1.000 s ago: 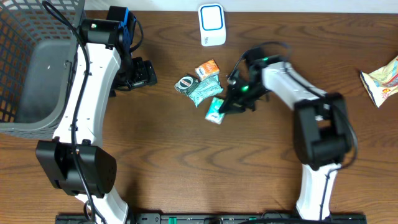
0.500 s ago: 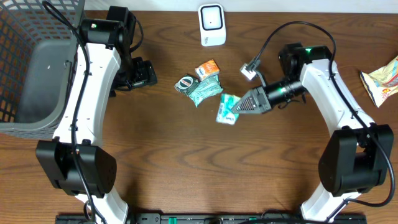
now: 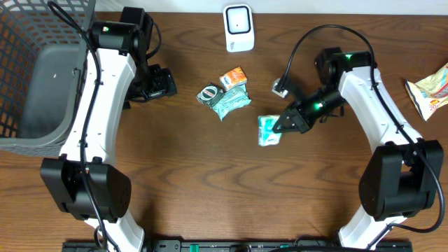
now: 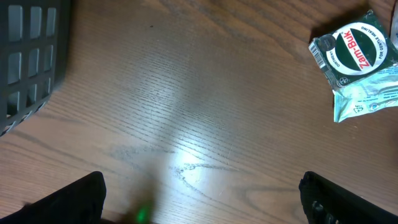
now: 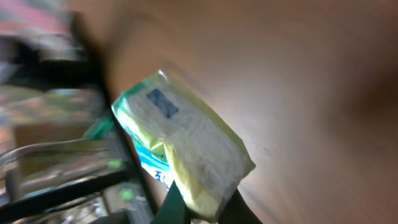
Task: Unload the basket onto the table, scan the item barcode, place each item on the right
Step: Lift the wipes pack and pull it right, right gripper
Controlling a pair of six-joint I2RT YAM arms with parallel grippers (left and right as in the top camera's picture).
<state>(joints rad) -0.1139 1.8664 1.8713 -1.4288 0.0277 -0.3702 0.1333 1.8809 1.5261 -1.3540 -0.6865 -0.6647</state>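
Observation:
My right gripper [image 3: 280, 126] is shut on one end of a small teal-and-white packet [image 3: 268, 130], holding it over the table right of centre. In the right wrist view the packet [image 5: 186, 146] looks pale yellow-white with a small blue label, and the gripper [image 5: 205, 208] pinches its lower edge. The picture there is blurred. The white barcode scanner [image 3: 239, 28] stands at the back edge, well away from the packet. Beside the basket my left gripper [image 3: 165, 82] is open, and nothing lies between its fingers [image 4: 68, 199].
A small pile lies mid-table: an orange packet [image 3: 234, 76], a square Zam-Buk pack [image 3: 209, 93] [image 4: 354, 53] and a teal pouch [image 3: 232, 102]. A grey mesh basket [image 3: 21, 42] [image 4: 31, 56] fills the left. A snack bag [image 3: 430, 91] lies at the far right.
The right arm has swung out from over the pile and carried the packet to the right and toward the front. The left arm has not moved.

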